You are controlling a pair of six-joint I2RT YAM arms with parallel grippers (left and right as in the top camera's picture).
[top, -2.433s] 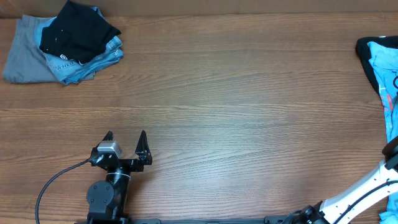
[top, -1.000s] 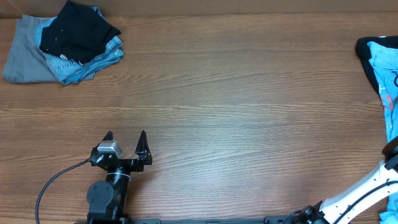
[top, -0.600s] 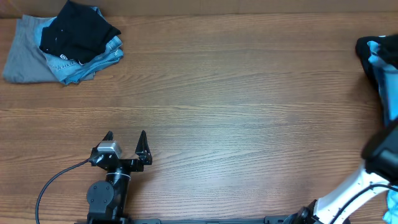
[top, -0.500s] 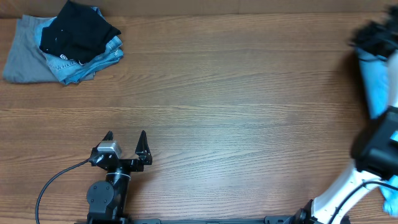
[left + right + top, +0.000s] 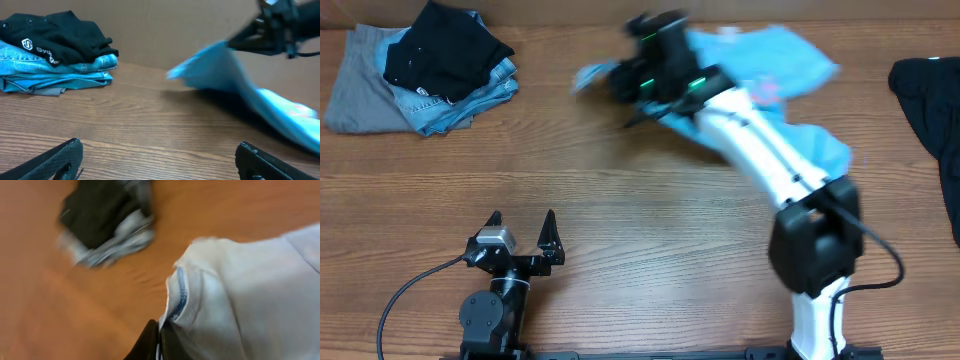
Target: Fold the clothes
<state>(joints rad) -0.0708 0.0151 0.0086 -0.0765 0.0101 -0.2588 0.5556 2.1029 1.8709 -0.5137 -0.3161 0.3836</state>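
Right claw [image 5: 159,328] pinching light blue T-shirt [image 5: 790,65] over table [image 5: 620,190].

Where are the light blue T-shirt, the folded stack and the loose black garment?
light blue T-shirt [image 5: 788,62], overhead view, on its spread, motion-blurred body.
folded stack [image 5: 445,50], overhead view, on the black top layer.
loose black garment [image 5: 928,95], overhead view, on its middle by the right edge.

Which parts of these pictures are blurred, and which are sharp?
Overhead: the right hand and the light blue T-shirt it grips are smeared by motion, while the folded pile and the left hand are sharp. Left wrist: the T-shirt is soft-edged, the pile crisp. Right wrist: the whole frame is blurred, with an orange cast on the table.
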